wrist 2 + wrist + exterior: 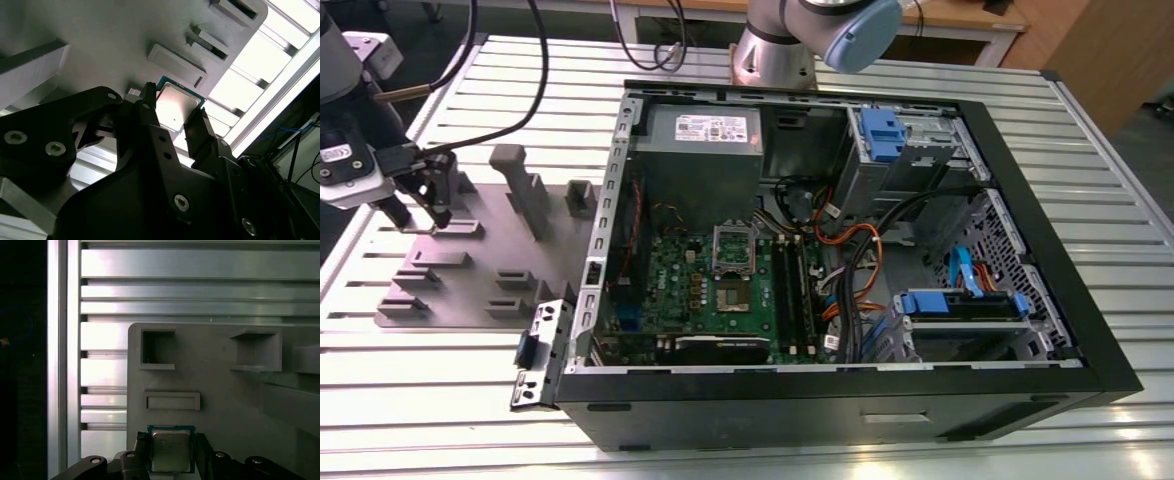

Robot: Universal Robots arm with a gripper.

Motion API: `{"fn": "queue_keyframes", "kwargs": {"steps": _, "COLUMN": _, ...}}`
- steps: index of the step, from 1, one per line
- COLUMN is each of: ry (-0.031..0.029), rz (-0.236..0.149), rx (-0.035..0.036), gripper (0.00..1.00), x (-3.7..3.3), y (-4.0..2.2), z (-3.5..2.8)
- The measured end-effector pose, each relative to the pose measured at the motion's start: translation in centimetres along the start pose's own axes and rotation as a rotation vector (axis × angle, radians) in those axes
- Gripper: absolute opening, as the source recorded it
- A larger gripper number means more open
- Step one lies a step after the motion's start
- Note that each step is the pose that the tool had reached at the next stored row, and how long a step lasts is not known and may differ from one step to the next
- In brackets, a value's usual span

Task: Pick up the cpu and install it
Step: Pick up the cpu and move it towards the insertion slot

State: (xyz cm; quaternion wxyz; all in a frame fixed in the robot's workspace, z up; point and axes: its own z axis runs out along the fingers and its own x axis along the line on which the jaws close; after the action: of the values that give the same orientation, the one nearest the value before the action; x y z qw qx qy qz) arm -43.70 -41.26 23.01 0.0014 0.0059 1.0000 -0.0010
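The cpu (pixel 176 106) (pixel 170 450), a small square chip with a silvery top and a blue rim, sits between my two black fingers in both wrist views. My gripper (pixel 422 224) (pixel 175 114) (pixel 171 455) is shut on it, one finger (pixel 148 107) against each side. It hangs low over the grey fixture plate (pixel 480 270) at the exterior view's left, outside the computer case. The green motherboard (pixel 707 290) lies inside the open case, with its silver socket frame (pixel 734 242) near the middle.
The black computer case (pixel 854 400) lies open on the slatted metal table (pixel 427 400). Inside are a grey box with a white label (pixel 700 140), blue drive bays (pixel 961 305) and orange cables (pixel 847 245). The fixture plate carries raised blocks (pixel 527 185) and pockets (pixel 157 347). The arm's base (pixel 781 50) stands behind the case.
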Motion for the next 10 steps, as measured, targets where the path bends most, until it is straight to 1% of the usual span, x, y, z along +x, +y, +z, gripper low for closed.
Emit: {"fn": "queue_keyframes", "kwargs": {"steps": 10, "ry": -0.0001, "rz": 0.000, "rx": 0.0032, "gripper": 0.47, "x": 0.00, "y": 0.00, "z": -0.32}}
